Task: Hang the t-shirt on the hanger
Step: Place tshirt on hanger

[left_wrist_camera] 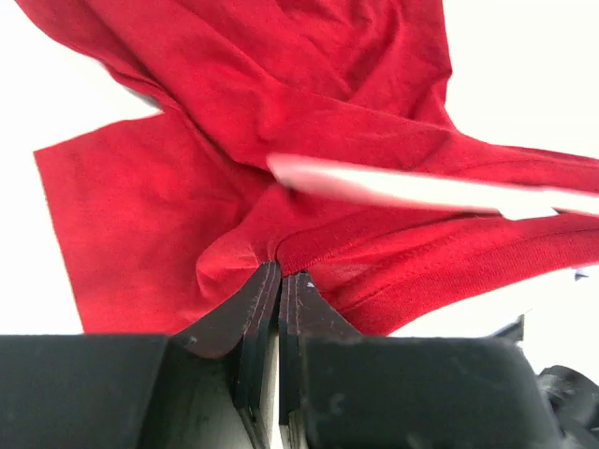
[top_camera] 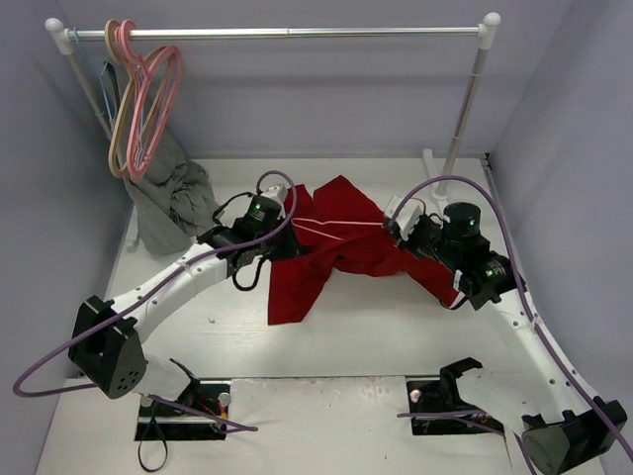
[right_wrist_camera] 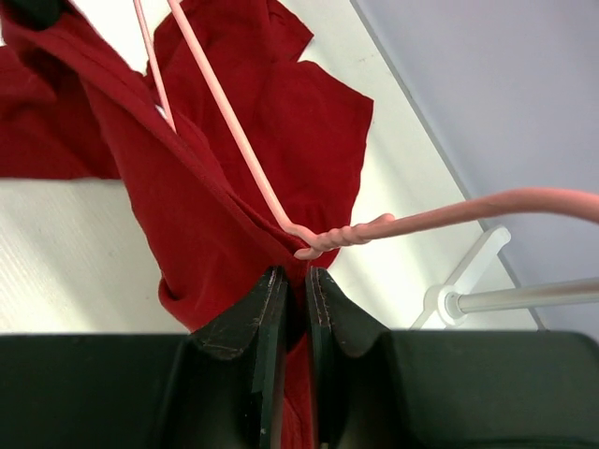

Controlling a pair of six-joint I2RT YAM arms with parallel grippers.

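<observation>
both left claw (left_wrist_camera: 281, 273) and right claw (right_wrist_camera: 295, 274) clamp the t-shirt (top_camera: 346, 253), hanger (right_wrist_camera: 348, 234) partly inside, grey garment (top_camera: 174, 198) hanging behind

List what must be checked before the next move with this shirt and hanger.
1. Left gripper grips the t-shirt: ok, shut on a hemmed edge.
2. Right gripper grips cloth: ok, red fabric runs between its fingers.
3. Hanger threaded into the shirt: not ok, its visible bars lie bare across the cloth.
4. Hanger's twisted neck pinched by the right gripper: cannot tell; it sits right at the fingertips.
5. Shirt apart from the grey garment: ok.
</observation>
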